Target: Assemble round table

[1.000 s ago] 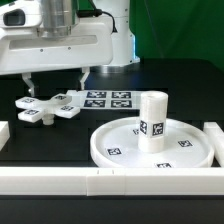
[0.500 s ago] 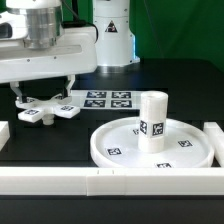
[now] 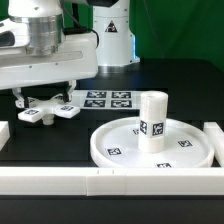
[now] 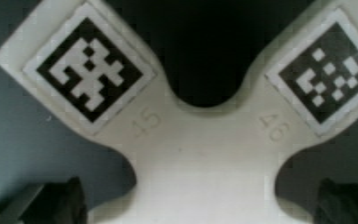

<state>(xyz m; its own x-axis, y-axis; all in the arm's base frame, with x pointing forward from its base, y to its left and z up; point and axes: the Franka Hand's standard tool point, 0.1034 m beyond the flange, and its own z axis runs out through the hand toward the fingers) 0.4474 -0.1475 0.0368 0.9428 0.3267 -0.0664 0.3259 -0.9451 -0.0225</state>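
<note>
Item: my gripper (image 3: 44,97), fingers (image 3: 20,97) spread astride the cross-shaped piece (image 3: 45,110) standing on its short stem on the table (image 3: 180,85) beside the marker board (image 3: 108,99); risk: off-centre closing could twist or skid it.

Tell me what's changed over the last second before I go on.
The claw moved toward the exterior view's left and came down; its open fingers now straddle the cross-shaped piece. Nothing was grasped or released. The cross-shaped piece, the leg standing on the round disc, and the marker board stayed put.
</note>
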